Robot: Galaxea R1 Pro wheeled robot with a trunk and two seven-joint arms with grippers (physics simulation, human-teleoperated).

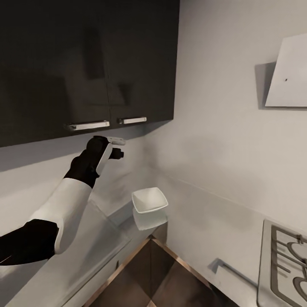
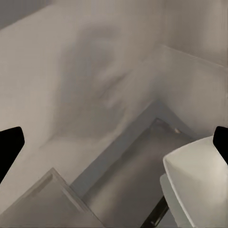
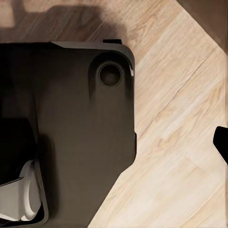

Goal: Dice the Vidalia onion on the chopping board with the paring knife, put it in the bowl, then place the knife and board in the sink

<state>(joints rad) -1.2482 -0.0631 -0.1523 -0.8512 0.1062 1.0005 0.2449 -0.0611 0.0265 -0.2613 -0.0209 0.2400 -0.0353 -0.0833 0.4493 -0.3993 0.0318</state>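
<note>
Bowl: white, sitting on the grey countertop at the counter's inner front corner, and empty from what I can see. Close to the front edge, it waits as the drop-off for the dice.
Bowl up close: in the left wrist view it sits low at the right edge, by the right fingertip, so the arm is aimed off to one side of it.
Left gripper: raised high over the counter, above and left of the bowl, just under the black cabinets. Touching nothing.
Left fingers: dark tips at opposite edges of the wrist view, spread wide, nothing between them.
Right gripper: pointing down at the robot's dark base and pale wood floor. One dark fingertip peeks in at the edge; spread or pressed together, I cannot tell.
Judgement: arm parked up, probably for clearance while the robot repositions.
Hob: grate on the near right of the counter.
Hood: pale panel on the right wall above.
Lower cabinet fronts: dark brown wedge below the counter's metal edge.
</note>
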